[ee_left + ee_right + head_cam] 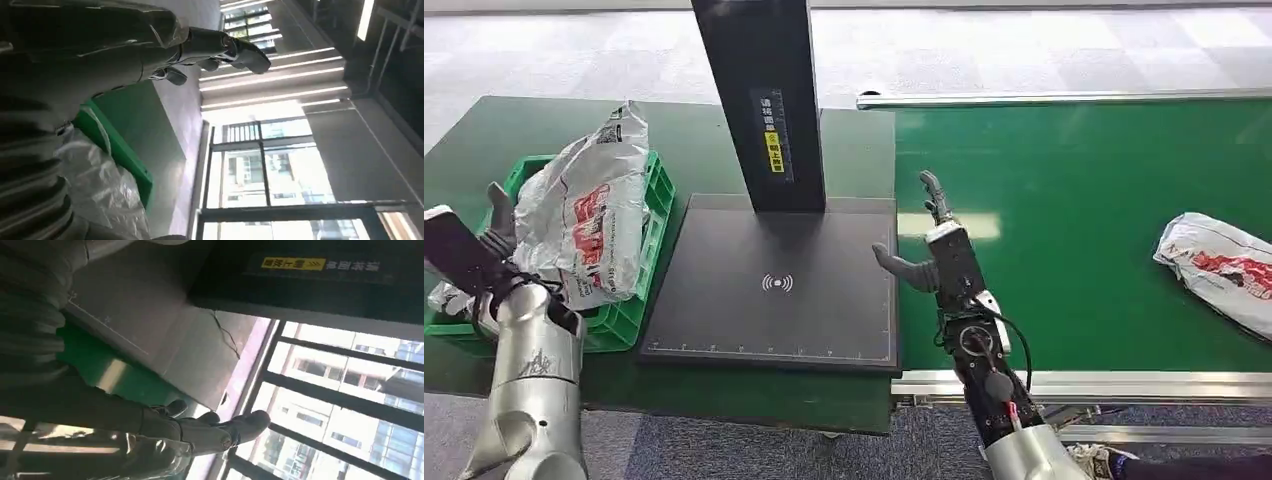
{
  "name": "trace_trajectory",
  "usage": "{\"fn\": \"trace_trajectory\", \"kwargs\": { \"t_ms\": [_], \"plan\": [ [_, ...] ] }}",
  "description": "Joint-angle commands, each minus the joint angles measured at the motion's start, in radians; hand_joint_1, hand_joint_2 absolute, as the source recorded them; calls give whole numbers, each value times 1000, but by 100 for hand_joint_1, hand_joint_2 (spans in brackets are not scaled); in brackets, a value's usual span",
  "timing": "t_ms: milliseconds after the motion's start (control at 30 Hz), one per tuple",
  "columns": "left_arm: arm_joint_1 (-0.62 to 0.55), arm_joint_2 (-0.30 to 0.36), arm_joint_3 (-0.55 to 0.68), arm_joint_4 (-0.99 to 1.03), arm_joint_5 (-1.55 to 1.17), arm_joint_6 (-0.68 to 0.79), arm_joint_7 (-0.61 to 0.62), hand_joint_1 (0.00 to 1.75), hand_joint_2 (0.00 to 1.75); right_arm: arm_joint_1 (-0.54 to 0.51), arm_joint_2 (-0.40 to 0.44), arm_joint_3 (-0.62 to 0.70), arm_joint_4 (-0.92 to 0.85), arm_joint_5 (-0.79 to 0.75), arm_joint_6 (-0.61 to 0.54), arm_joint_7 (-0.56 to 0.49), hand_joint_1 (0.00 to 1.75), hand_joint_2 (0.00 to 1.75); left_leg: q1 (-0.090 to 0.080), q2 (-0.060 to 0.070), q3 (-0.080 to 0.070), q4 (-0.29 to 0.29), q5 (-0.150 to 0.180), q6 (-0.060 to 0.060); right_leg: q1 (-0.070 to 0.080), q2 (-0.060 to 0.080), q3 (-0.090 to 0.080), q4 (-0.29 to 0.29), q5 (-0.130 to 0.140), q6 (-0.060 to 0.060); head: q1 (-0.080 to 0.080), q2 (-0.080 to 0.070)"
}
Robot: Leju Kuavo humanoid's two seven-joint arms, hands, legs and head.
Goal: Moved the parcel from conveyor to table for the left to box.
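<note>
**Parcel on the conveyor, right hand empty and well short of it**

A white parcel with red print lies on the green conveyor at the far right of the scene, resting flat on the belt. The right hand hangs above the conveyor's left end, just beside the black scanner pad, fingers spread apart and holding nothing. The parcel is well apart from it, off to its right.

On the left, a green crate stands on the dark green tabletop and holds another white bag that rises above its rim. The left hand is just beside that bag at the crate's left side, its fingers pointing up and open, gripping nothing. A black post rises from the far edge of the scanner pad.
</note>
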Motion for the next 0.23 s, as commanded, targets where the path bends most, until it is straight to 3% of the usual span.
{"fn": "trace_trajectory", "kwargs": {
  "t_ms": [33, 233],
  "plan": [
    [161, -65, -312, -426, 32, 15, 4, 0, 175, -32, 2, -74, 58, -122, 60, -24, 0, 175, 0, -2, -1, 0, 0, 1, 0, -2, 0, -1, 0, 0, 0, 0],
    [217, -62, -468, -533, 72, -26, 4, 0, 175, -28, -14, -64, 52, -206, 126, -24, 0, 175, 0, -3, 0, 0, 0, 1, 0, -2, 1, -2, -1, 0, 0, 0]
  ]
}}
